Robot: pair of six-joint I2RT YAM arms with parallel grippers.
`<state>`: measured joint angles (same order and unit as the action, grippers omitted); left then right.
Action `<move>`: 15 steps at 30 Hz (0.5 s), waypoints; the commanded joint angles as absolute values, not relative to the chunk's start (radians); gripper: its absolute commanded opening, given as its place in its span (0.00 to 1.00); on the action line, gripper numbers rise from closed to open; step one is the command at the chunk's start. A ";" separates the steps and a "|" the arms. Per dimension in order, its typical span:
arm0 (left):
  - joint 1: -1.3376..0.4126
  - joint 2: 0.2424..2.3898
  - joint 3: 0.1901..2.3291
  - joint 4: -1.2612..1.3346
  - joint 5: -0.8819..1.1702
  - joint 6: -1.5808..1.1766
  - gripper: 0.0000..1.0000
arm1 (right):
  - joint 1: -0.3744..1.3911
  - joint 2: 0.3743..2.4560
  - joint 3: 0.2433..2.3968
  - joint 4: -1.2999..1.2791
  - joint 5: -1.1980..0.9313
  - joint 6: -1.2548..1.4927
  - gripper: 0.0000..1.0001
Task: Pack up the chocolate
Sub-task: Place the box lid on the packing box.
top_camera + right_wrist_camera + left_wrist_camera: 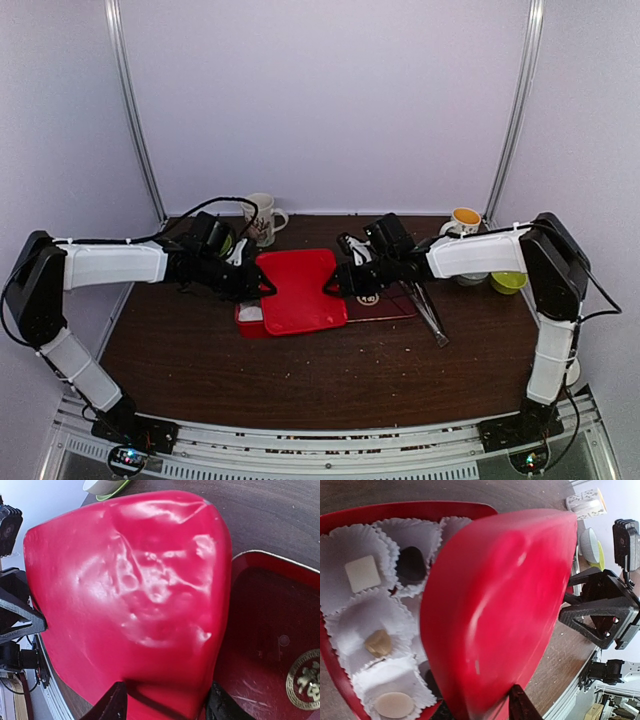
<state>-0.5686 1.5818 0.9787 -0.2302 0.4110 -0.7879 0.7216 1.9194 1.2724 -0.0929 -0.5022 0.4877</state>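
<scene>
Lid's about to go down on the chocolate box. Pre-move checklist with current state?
1. Left gripper clamped on lid: ok.
2. Right gripper clamped on the opposite edge: ok.
3. Visible chocolates seated in paper cups: ok.
4. Lid centred over box: not ok, the top view shows the box's left part uncovered.
5. Remaining cups filled: cannot tell, the lid hides them.
</scene>
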 commanded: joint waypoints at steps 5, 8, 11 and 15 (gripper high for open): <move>-0.480 1.669 1.055 -0.231 0.465 -0.673 0.32 | 0.768 2.011 1.418 0.006 -0.627 0.536 0.54; -0.457 1.668 1.060 -0.246 0.460 -0.655 0.31 | 0.778 2.032 1.440 0.009 -0.626 0.545 0.54; -0.433 1.667 1.064 -0.254 0.460 -0.640 0.31 | 0.786 2.039 1.442 0.028 -0.620 0.553 0.54; -0.402 1.678 1.067 -0.274 0.455 -0.616 0.32 | 0.796 2.051 1.438 0.070 -0.621 0.572 0.55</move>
<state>-0.4278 1.6508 1.0420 -0.2905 0.5098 -0.6689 0.7399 2.0445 1.3911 -0.0654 -0.5236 0.5510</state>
